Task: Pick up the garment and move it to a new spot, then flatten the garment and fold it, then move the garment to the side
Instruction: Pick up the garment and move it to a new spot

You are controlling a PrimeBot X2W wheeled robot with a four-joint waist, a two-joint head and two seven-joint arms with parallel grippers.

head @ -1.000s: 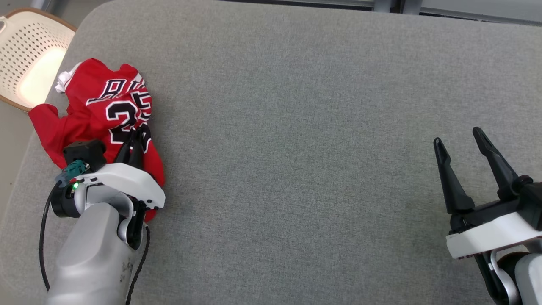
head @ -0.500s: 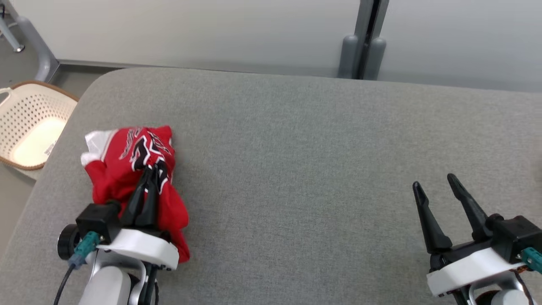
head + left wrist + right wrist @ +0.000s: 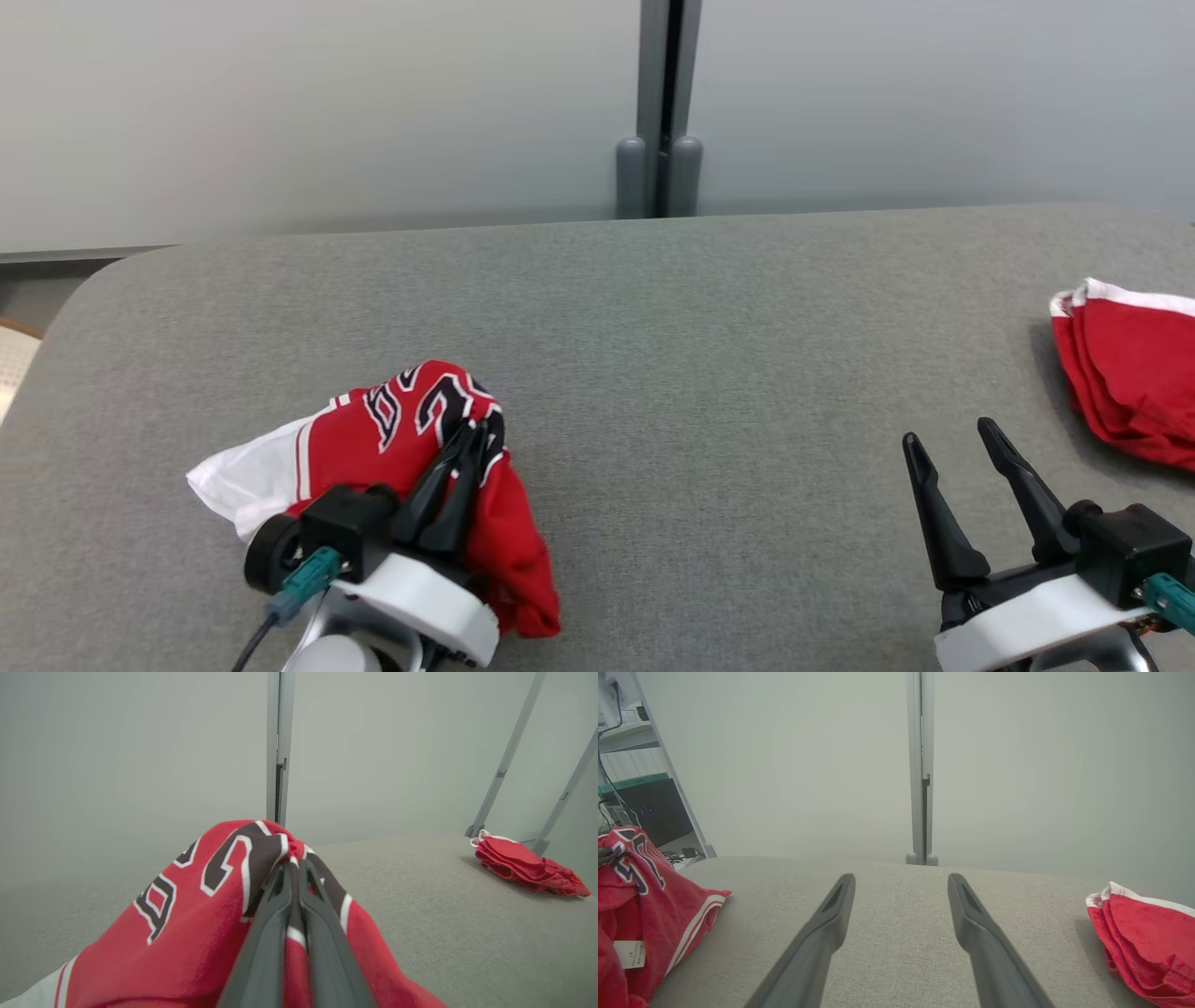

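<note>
In the lower left of the head view the left pincer (image 3: 474, 429) is clamping shut on the garment (image 3: 373, 439), a red jersey with dark, white-edged lettering and a white panel trailing toward the left. The left wrist view is showing the two dark fingers (image 3: 266, 933) pressing together, with a fold of the red cloth (image 3: 187, 933) pinched between them and the rest draping down on both sides. From the right wrist view the garment (image 3: 630, 896) is sitting at the far left of the frame, a white label showing on it, and its striped corner is reaching the grey tabletop (image 3: 896, 952). The right pincer (image 3: 948, 434) is standing in the lower right of the head view with its jaws spread wide and nothing between them; along its own view (image 3: 900, 877) the fingers are pointing over bare grey cloth. At the right edge of the head view a second heap of red fabric with white trim (image 3: 1134, 373) is lying on the tabletop (image 3: 700, 373), well apart from the garment. A grey post (image 3: 661, 112) is rising against the pale wall behind the far edge.
</note>
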